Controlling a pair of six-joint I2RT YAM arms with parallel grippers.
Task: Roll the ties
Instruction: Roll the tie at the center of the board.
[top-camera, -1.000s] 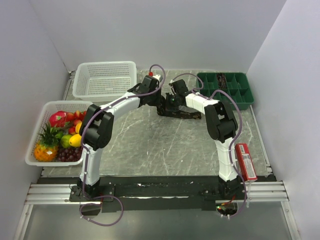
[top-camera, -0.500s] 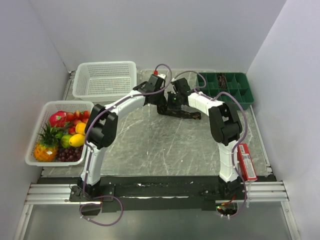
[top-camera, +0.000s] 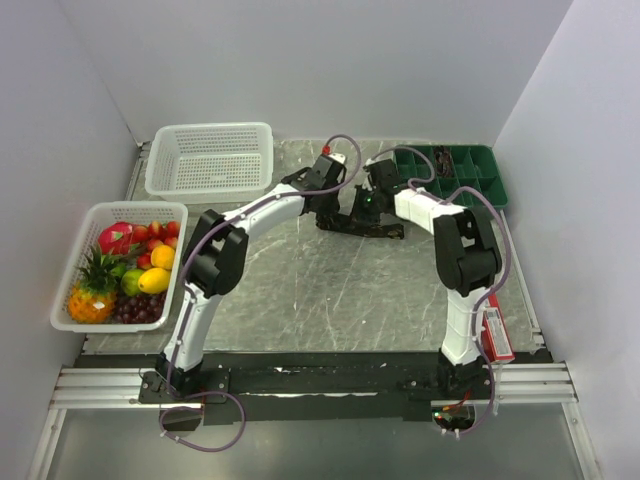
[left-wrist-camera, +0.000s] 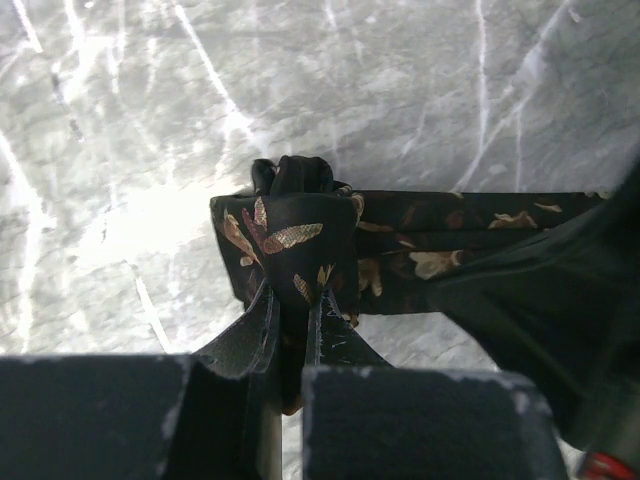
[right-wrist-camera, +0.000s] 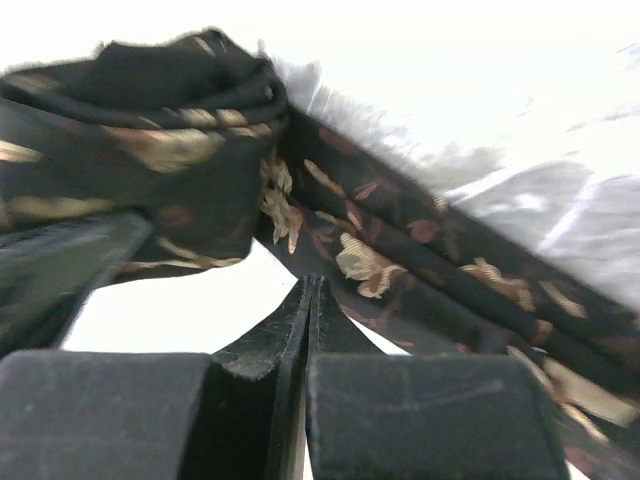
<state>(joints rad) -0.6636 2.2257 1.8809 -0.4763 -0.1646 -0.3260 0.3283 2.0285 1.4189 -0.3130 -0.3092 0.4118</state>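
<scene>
Left hand (left-wrist-camera: 292, 300) rightward, tie (left-wrist-camera: 290, 235) mid-table (left-wrist-camera: 120, 120)

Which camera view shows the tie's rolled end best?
Left wrist: the tie's rolled end sits central and sharp, pinched by the left gripper. Right wrist shows it blurred; top external, only a dark strip.

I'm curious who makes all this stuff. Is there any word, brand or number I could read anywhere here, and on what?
None can be read.
The red box at the near right bears a pale label, too small to make out.
The tie shows only a tan pattern, no lettering.
</scene>
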